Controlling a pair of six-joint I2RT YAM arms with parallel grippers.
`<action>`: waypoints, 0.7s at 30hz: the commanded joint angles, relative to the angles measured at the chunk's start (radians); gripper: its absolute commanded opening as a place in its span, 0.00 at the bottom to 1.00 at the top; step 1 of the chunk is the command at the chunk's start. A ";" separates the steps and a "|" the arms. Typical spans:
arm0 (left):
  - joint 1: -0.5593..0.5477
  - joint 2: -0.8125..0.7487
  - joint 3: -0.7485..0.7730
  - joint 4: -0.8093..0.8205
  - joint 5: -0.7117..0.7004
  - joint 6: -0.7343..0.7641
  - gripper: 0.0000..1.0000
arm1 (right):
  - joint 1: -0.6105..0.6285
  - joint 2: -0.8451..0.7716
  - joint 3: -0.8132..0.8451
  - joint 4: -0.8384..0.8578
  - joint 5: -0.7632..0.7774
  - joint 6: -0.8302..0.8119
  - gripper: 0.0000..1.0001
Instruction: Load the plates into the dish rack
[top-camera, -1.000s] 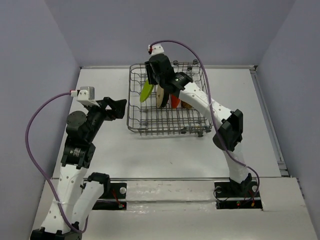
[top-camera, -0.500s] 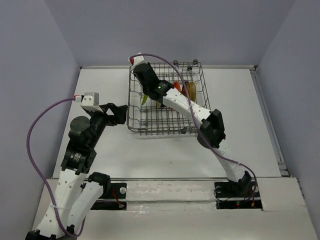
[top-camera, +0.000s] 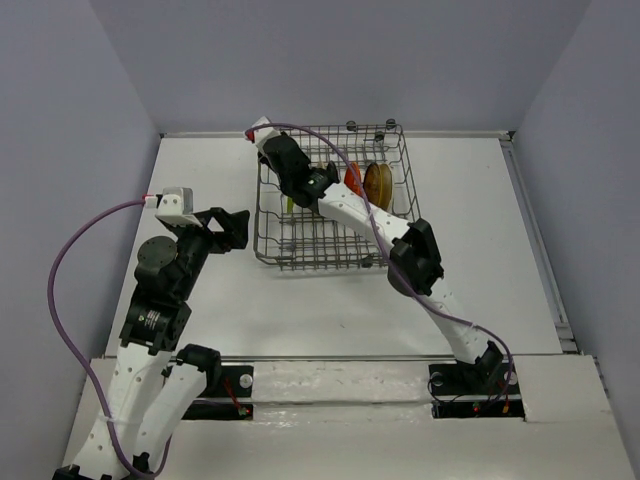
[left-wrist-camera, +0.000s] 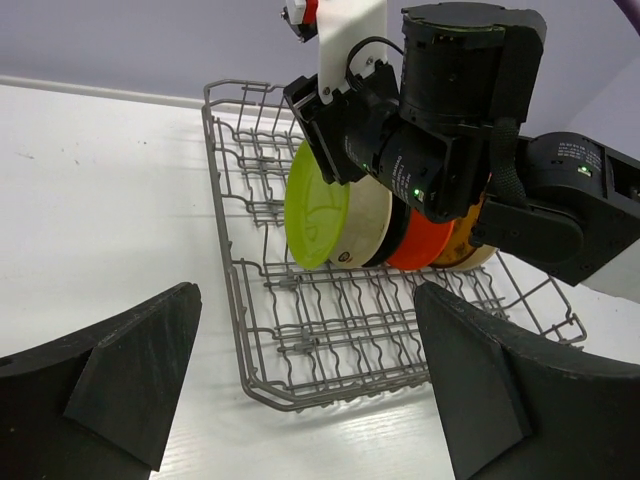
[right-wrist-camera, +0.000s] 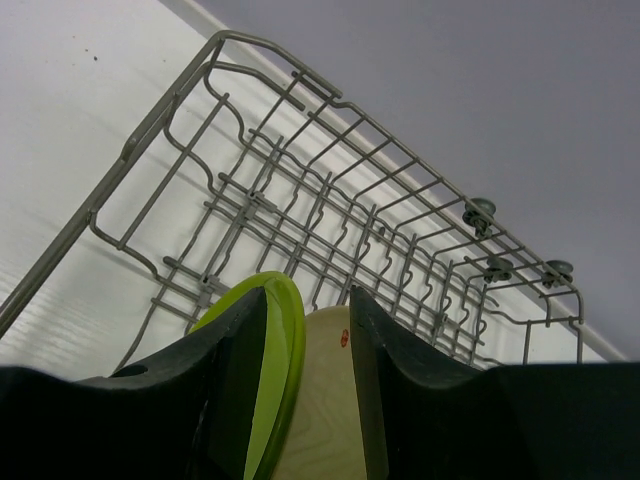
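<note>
The grey wire dish rack (top-camera: 320, 266) stands at the back of the table. My right gripper (top-camera: 293, 188) reaches into its left part, shut on a lime green plate (right-wrist-camera: 275, 370) pinched upright between its fingers. In the left wrist view the green plate (left-wrist-camera: 315, 205) hangs over the rack's tines. Behind it a cream plate, an orange-red plate (left-wrist-camera: 425, 245) and a brown-yellow plate (left-wrist-camera: 470, 258) stand upright. My left gripper (top-camera: 232, 228) is open over the table, left of the rack, holding nothing.
The white table (top-camera: 300, 310) is walled by grey panels on three sides. The rack's near left corner (left-wrist-camera: 250, 385) lies just in front of my left fingers (left-wrist-camera: 130, 380). Small wheels (right-wrist-camera: 480, 212) sit on the rack's far rim.
My right arm has swung left and come down lower into the rack with the green plate. The left arm has shifted only slightly and stayed open.
</note>
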 joint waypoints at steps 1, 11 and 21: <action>-0.005 -0.002 0.009 0.026 -0.013 0.015 0.99 | 0.006 -0.018 0.007 0.106 -0.016 -0.073 0.07; -0.005 -0.002 0.007 0.026 -0.043 0.014 0.99 | 0.006 -0.020 -0.025 0.126 0.016 -0.135 0.07; -0.005 0.003 0.006 0.029 -0.040 0.014 0.99 | 0.006 -0.030 -0.045 0.145 0.047 -0.150 0.07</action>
